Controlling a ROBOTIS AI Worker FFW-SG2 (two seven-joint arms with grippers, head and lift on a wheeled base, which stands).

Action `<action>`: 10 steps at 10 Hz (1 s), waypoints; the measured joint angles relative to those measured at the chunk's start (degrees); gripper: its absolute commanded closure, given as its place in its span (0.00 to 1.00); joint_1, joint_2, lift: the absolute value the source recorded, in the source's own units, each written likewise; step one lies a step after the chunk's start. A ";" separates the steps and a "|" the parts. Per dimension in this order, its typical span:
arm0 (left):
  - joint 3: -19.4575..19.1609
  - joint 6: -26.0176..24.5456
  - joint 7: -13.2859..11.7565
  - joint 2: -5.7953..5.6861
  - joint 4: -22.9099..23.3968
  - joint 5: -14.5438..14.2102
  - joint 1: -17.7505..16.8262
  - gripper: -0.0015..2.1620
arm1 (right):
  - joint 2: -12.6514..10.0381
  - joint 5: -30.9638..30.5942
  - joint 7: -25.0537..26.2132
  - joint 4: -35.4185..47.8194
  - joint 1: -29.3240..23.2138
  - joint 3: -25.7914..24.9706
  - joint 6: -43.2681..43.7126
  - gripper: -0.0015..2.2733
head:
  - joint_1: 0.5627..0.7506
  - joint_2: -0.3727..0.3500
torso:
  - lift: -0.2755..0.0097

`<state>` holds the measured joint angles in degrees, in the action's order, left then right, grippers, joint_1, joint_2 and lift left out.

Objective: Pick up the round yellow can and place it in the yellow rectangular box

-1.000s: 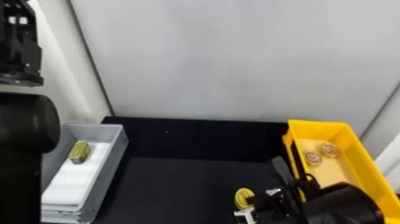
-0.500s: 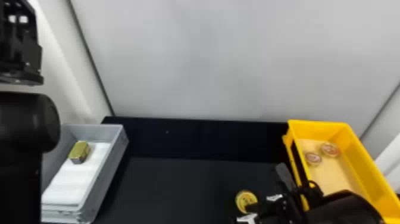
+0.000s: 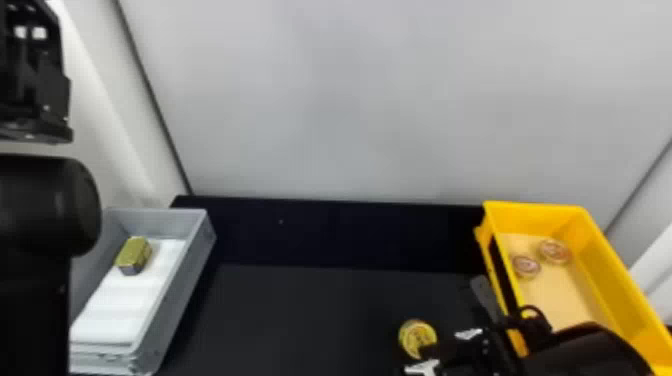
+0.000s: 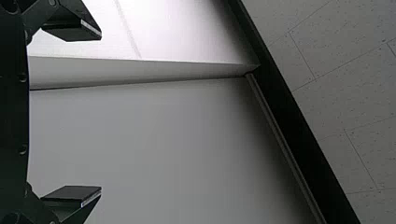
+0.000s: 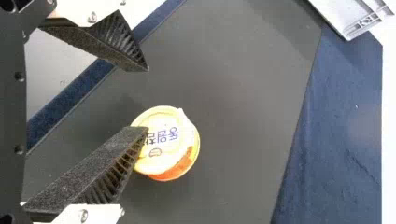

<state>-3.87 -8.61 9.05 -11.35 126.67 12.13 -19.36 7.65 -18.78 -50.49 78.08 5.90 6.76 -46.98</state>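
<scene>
The round yellow can (image 3: 417, 338) stands on the dark table, left of the yellow rectangular box (image 3: 532, 216). My right gripper (image 3: 440, 345) is beside the can at its right and near side. In the right wrist view my right gripper (image 5: 148, 99) has its fingers wide apart, one of them overlapping the edge of the can (image 5: 170, 140); whether it touches cannot be told. My left arm is parked high at the left, its gripper (image 3: 35, 75) raised; in the left wrist view the left gripper (image 4: 101, 113) stands open with nothing between its fingers.
Two small round tins (image 3: 554, 251) lie inside the yellow box. At the left, a grey crate (image 3: 192, 280) holds a white liner and a gold-green block (image 3: 133, 255). A pale wall (image 3: 350, 100) rises behind the table.
The right gripper has shifted slightly toward the near edge and right, uncovering more of the can's top. The left arm has kept its place.
</scene>
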 measured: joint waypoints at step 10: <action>-0.03 -0.27 0.09 -0.15 -0.02 0.00 0.11 0.05 | -0.17 -5.23 -1.04 4.46 2.67 -1.33 4.82 0.05 | 0.53 0.59 | 0.93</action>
<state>-3.90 -8.88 9.14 -11.50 126.65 12.13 -19.25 7.48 -24.01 -51.53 82.54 8.57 5.43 -42.16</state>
